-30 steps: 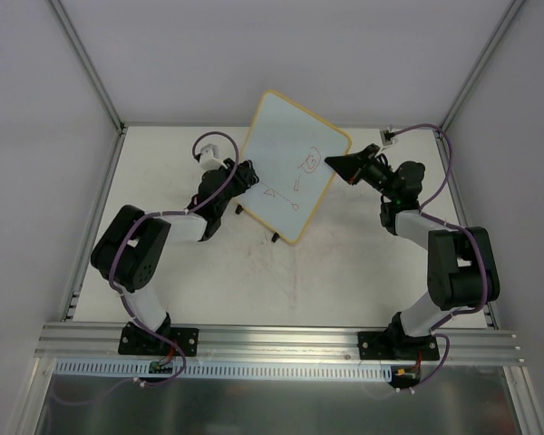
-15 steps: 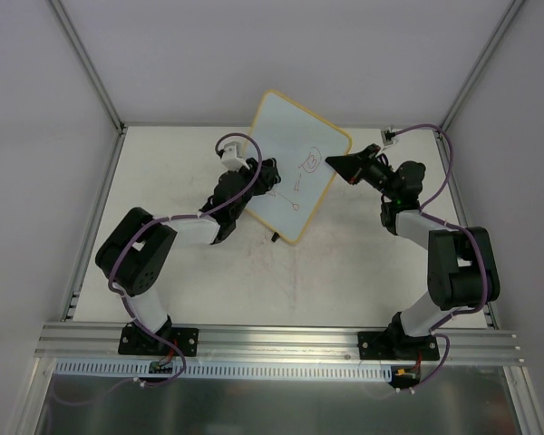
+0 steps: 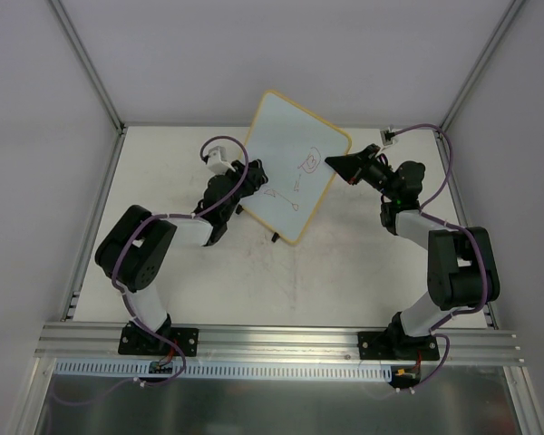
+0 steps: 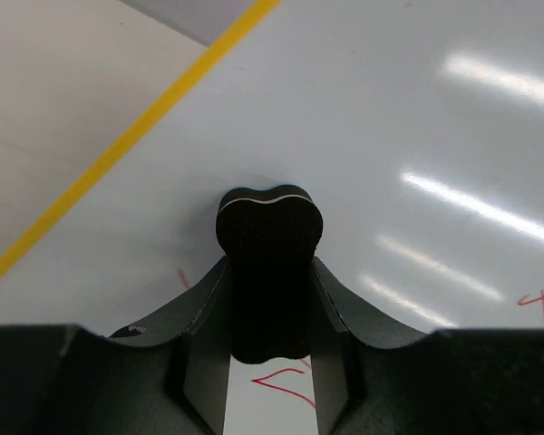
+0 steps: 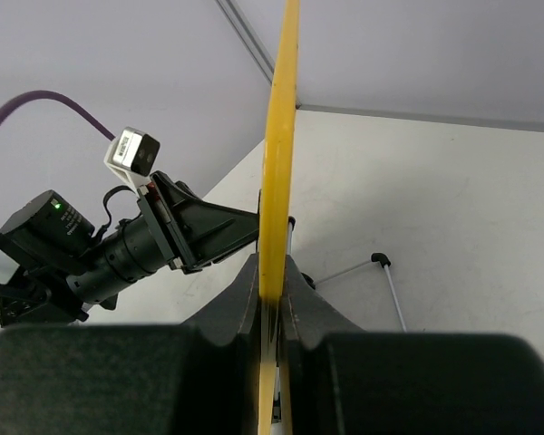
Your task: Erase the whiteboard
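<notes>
Left wrist: we're seeing our left pincer (image 4: 269, 265) pinching a black eraser (image 4: 269, 225) against the whiteboard (image 4: 417, 118); top view: right pincer (image 5: 273, 292) clamping its frame at 3 o'clock.

I can read no text, label, brand or number anywhere, and the red marks (image 3: 306, 164) on the whiteboard (image 3: 286, 136) are only loose doodles, not letters I can make out.

A robotics lab test cell: plain grey walls (image 3: 281, 45), a white table (image 3: 344, 272), an aluminium rail (image 3: 281, 337) carrying two cabled robot arms (image 3: 138, 252).
</notes>
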